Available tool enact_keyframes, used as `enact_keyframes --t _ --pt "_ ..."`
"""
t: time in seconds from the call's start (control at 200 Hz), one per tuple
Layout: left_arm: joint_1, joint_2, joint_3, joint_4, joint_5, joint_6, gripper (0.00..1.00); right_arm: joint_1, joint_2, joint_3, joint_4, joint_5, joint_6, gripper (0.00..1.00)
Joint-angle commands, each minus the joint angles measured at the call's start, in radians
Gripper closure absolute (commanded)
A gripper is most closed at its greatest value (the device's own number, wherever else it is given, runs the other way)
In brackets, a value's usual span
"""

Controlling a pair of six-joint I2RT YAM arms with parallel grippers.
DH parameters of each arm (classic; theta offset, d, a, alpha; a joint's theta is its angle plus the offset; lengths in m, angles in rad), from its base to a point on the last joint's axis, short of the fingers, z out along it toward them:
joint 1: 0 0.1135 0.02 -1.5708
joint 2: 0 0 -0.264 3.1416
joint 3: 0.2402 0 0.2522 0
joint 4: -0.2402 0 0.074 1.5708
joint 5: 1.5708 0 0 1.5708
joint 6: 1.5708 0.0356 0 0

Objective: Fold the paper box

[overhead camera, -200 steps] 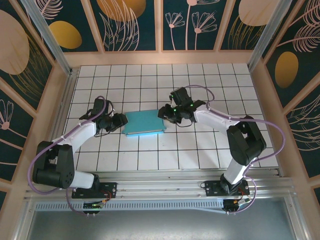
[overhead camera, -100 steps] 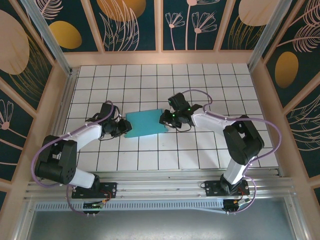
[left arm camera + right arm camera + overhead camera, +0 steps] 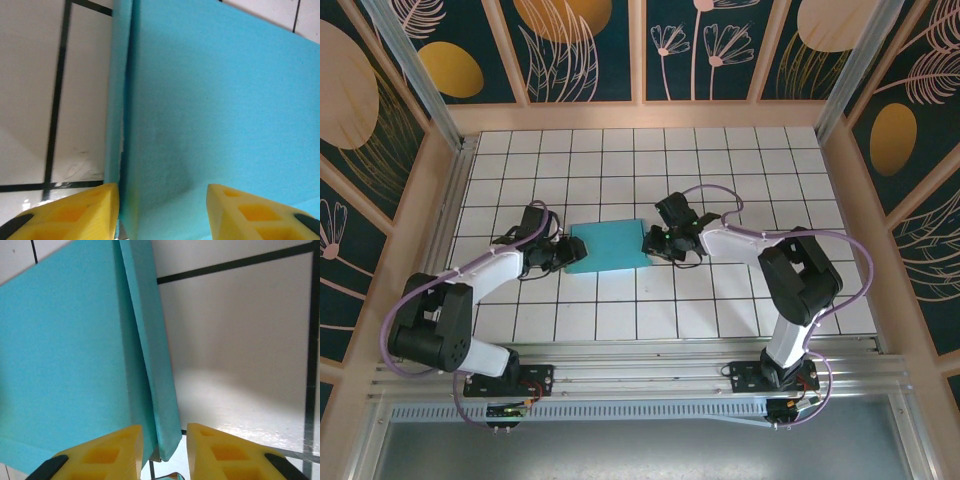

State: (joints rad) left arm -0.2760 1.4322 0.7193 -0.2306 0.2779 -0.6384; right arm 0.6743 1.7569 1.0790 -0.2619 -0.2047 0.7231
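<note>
Seen from above, the paper box (image 3: 608, 247), a flat turquoise rectangle, lies on a white tiled table (image 3: 720, 160). Every position here is given from that box. Its long axis runs side to side, and one robot arm meets each short end.

The left gripper (image 3: 563, 255) sits at the box's left short end, touching or nearly touching the edge. In the left wrist view, the left gripper (image 3: 162, 194) has its two yellow fingers (image 3: 65, 212) spread wide. The box (image 3: 215, 100) stretches away ahead of them. A fold line (image 3: 127, 100) runs straight away from the gap, with a narrow strip of the box on its outer side. Nothing is pinched there.

The right gripper (image 3: 652, 243) sits at the box's right short end, against the edge. In the right wrist view, the right gripper (image 3: 165, 440) holds its fingers (image 3: 225, 452) only a narrow gap apart. A slim side flap (image 3: 150, 365) along the box (image 3: 60, 355) reaches into that gap. Whether the fingers press the flap or merely bracket it cannot be told.

Both arms are about equally near, one at each end. Each gripper points along the box's long axis toward the middle. The coming fold likely depends on each gripper staying lined up with the narrow flap at its own end.
</note>
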Motion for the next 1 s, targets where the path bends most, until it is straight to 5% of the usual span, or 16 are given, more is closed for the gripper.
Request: enact_keyframes --t 0.0,0.185,0.3,0.456,0.681,0.781,0.856,0.996 --pt "0.003 -0.053 0.071 -0.106 -0.134 0.05 0.49 -0.002 -0.028 0.068 -0.051 0.073 -0.054 0.67" --pt "0.003 -0.011 0.132 -0.154 -0.213 0.12 0.45 -0.01 0.036 0.132 -0.044 0.024 -0.089 0.62" --pt "0.003 0.05 0.14 -0.145 -0.194 0.153 0.39 -0.007 0.075 0.138 -0.043 0.017 -0.104 0.53" --pt "0.004 0.124 0.111 -0.077 -0.117 0.167 0.39 -0.005 0.115 0.1 -0.023 0.015 -0.112 0.56" --pt "0.004 0.181 -0.008 0.082 0.012 0.095 0.7 0.002 0.154 0.043 0.034 -0.027 -0.09 0.73" --pt "0.003 0.176 -0.02 0.087 0.02 0.086 0.73 0.008 0.15 0.049 0.019 -0.016 -0.087 0.74" --pt "0.003 0.14 -0.002 0.063 0.011 0.087 0.68 0.008 0.132 0.072 0.002 -0.022 -0.084 0.71" --pt "0.004 0.056 0.068 -0.01 -0.084 0.095 0.41 0.005 0.085 0.11 0.001 -0.009 -0.074 0.6"
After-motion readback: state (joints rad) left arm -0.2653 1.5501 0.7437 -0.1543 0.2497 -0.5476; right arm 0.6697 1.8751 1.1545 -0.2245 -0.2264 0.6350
